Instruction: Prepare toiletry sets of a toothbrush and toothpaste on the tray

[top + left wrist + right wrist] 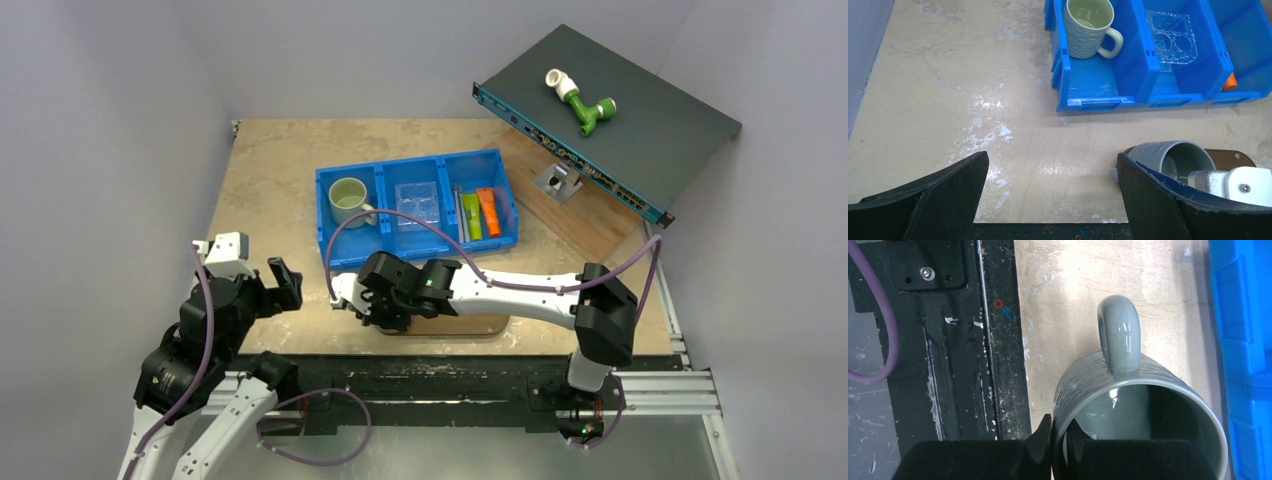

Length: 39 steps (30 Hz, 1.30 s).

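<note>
Likely step: seating the ribbed grey ceramic mug (1083, 390) on the left end of the flat dark brown wooden tray (1228, 155), low centre of the top view. Pinched at the rim by the right gripper (1057, 432), one finger inside, one outside. Lower straight, land the base flat, and release only once settled. No load in the left gripper (1052, 160), spread wide over the beige counter (270, 170) at lower left.

Counted:
- one blue plastic bin (325, 215) of three compartments
- one tray
- two mugs, including a pale green mug (348, 200) in the bin's left compartment
- two toothpaste tubes, one green tube (471, 215) and one orange tube (489, 210), in the right compartment
- slim pale toothbrushes (458, 212) beside those, too fine to count
</note>
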Each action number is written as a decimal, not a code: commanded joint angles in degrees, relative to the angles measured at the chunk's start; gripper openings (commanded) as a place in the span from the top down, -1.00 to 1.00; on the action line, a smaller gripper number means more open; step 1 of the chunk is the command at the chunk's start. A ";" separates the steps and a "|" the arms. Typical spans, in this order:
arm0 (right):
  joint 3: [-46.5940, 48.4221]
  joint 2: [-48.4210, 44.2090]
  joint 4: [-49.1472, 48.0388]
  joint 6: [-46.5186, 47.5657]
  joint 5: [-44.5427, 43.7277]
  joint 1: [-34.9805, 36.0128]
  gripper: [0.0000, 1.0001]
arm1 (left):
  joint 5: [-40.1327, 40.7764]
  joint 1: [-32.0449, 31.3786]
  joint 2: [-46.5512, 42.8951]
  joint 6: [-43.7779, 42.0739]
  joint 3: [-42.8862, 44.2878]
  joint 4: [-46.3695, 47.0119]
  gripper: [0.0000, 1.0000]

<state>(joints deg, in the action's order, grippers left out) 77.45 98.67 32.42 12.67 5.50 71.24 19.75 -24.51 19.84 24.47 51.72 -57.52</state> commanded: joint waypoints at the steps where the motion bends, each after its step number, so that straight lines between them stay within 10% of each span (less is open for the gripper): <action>1: 1.35 -0.73 -4.63 -0.27 -0.93 0.21 1.00 | -0.35 -0.01 0.03 -0.01 0.38 1.55 -1.00; 39: -1.51 1.45 -6.20 -2.57 -2.26 0.04 1.00 | -0.85 -0.01 0.76 -0.02 0.22 1.76 -1.00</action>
<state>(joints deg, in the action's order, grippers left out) 76.09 101.25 30.28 10.41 5.41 71.24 19.33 -24.51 19.97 24.47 51.72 -57.49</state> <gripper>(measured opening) 0.072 0.998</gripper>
